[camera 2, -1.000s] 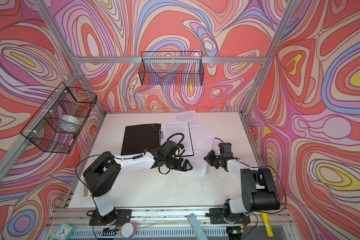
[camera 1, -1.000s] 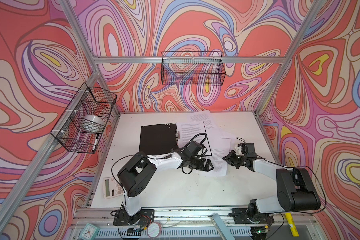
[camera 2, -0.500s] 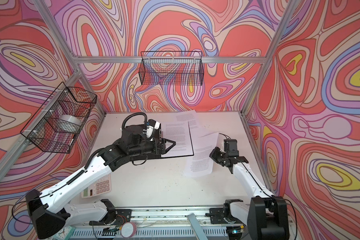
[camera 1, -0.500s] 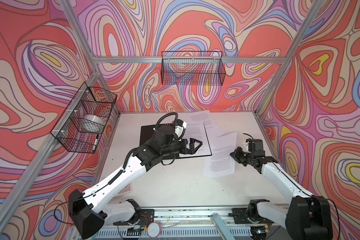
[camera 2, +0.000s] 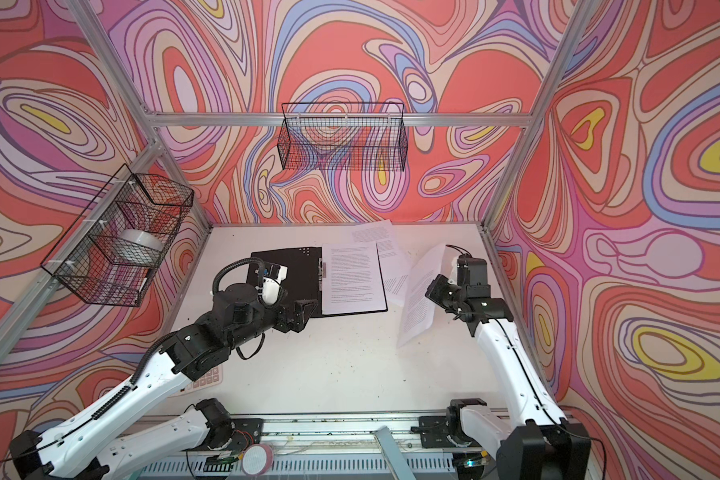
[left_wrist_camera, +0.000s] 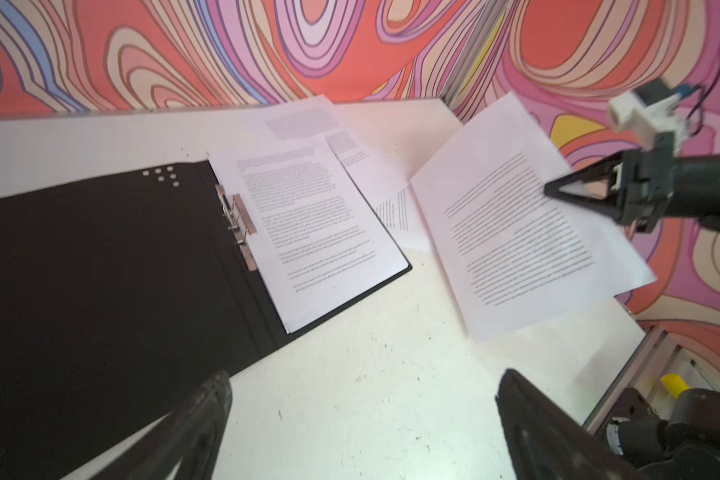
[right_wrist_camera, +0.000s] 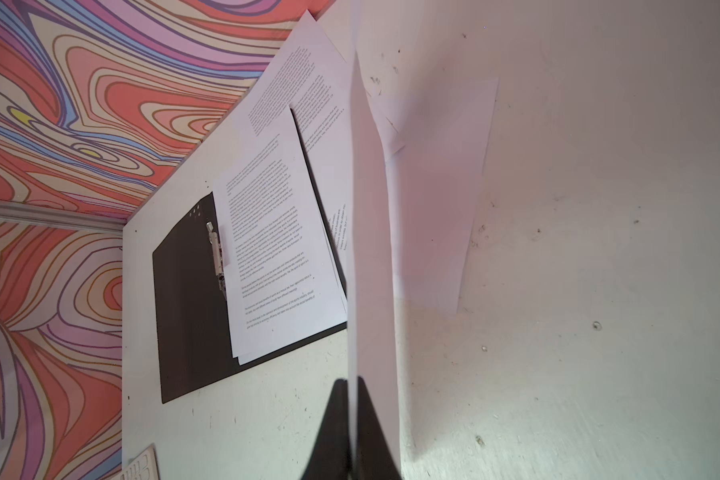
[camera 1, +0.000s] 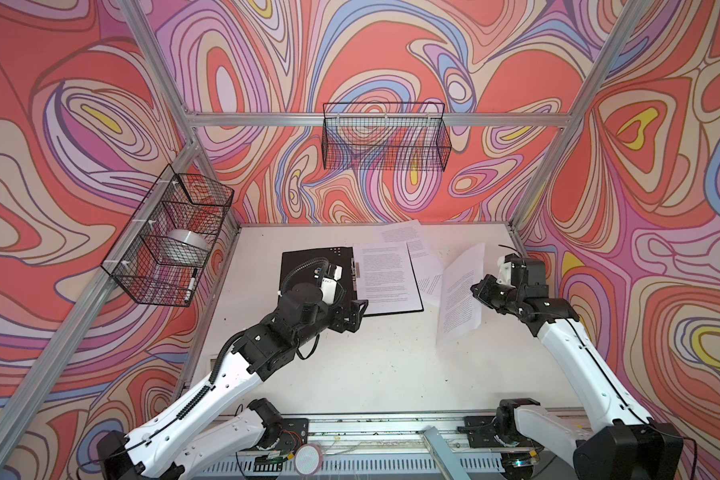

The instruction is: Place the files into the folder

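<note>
Left wrist view: bare white tabletop (left_wrist_camera: 391, 324) is shown beside black open folder (left_wrist_camera: 100, 270); left gripper (left_wrist_camera: 364, 376) is spread; printed white sheet (left_wrist_camera: 516, 232) is pinched by right gripper (left_wrist_camera: 551, 191).

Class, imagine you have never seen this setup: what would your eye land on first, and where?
The swirling red, pink and blue walls surround everything. At the right, the right gripper is shut on a printed sheet, holding it up tilted. In the middle of the table lies the open black folder with sheets on its right half, the left gripper open by its near edge.
</note>
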`<state>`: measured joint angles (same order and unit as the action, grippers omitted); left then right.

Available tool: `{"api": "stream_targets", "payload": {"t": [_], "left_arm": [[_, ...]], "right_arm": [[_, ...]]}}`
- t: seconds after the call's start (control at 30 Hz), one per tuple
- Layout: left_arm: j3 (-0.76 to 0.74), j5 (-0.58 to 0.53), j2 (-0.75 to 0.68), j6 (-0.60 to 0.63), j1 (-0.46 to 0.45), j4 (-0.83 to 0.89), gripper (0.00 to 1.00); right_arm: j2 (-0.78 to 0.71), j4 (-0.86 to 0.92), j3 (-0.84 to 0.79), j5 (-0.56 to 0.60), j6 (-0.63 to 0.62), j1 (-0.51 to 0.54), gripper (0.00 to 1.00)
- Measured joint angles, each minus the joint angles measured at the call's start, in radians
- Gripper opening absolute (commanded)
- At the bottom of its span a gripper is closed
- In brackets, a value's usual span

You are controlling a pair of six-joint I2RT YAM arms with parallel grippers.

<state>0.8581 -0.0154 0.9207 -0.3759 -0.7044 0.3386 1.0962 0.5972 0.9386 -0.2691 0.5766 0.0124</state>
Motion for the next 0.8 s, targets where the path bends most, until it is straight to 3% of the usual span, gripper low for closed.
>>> {"api": "stream_targets", "payload": {"t": [0.2,0.53,0.8], "left_arm": [[-0.007,0.02,0.029,0.037,0.026,0.002,1.0],[-0.007,0.037,0.022,0.082,0.031,0.0,1.0],[-0.007,0.067,0.042,0.085,0.031,-0.002,0.99]], "right_arm": [[0.076,0.01,0.136,-0.011,-0.007,0.029,0.0],[0.301,-0.04,0.376,0.002,0.016,0.242,0.0],[0.473,-0.074,0.508,0.006,0.047,0.339,0.0]]}}
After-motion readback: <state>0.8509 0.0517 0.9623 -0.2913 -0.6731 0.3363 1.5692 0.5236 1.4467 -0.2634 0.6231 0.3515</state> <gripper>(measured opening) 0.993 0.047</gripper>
